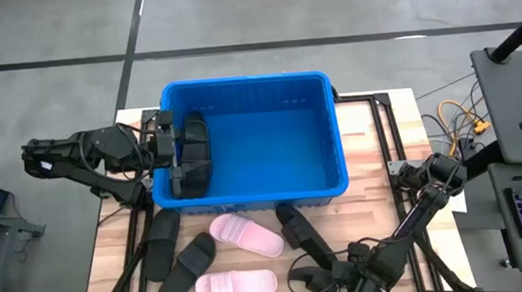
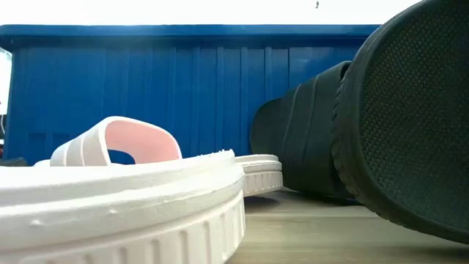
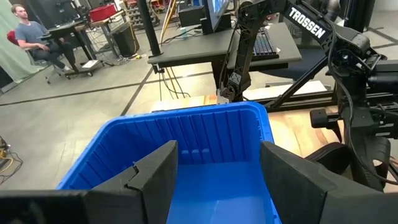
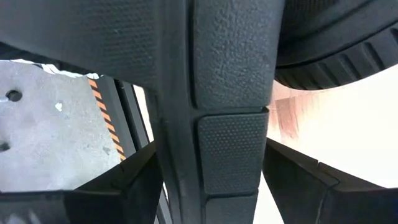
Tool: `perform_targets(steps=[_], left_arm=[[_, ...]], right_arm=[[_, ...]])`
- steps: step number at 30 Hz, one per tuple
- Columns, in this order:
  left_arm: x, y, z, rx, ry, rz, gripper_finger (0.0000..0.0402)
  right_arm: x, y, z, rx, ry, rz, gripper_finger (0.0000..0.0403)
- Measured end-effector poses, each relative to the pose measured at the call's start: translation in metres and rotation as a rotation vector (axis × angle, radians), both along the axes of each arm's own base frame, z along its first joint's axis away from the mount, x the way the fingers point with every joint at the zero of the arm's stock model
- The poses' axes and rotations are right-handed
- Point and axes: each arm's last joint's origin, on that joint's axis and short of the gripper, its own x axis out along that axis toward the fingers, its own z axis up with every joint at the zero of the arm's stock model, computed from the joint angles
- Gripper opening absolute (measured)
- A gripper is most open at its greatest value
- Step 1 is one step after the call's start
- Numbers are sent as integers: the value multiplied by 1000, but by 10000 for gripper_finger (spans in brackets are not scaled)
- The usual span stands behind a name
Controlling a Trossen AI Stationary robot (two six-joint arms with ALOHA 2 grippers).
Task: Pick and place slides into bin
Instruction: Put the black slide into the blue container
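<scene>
One wooden worktop seen from above, filling the lower middle of the high view. At its centre, taking up the most room, sat the blue bin, with its gridded wall also shown across the back of the low view.

Reached in from the left edge of the frame: the left arm, with the left hand over the bin's left wall. Fingers spread in the left wrist view, with only the blue floor of the bin between them and nothing pinched. Just beside that hand, inside the bin along its left wall, lay one black slide.

Came in from the lower right: the right arm, with the right hand low on the worktop, below the bin. Spread as well, fingers standing either side of a second black slide, with gaps showing on both sides in the right wrist view.

Left lying below the bin, toward the lower left of the frame: two more black slides, side by side. Right of these lay two pink slides, one above the other.
</scene>
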Motion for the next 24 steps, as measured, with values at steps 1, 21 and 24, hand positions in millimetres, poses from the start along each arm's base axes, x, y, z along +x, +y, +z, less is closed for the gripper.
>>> perform_targets(steps=[1,21,24], left_arm=[[0,0,0,0,0,0,211],[2,-1,-1,2,7,0,211],[5,-1,-2,3,13,0,211]], right_arm=[[0,0,0,1,-1,0,244],[0,1,1,12,2,1,176],[1,1,2,17,3,-13,152]])
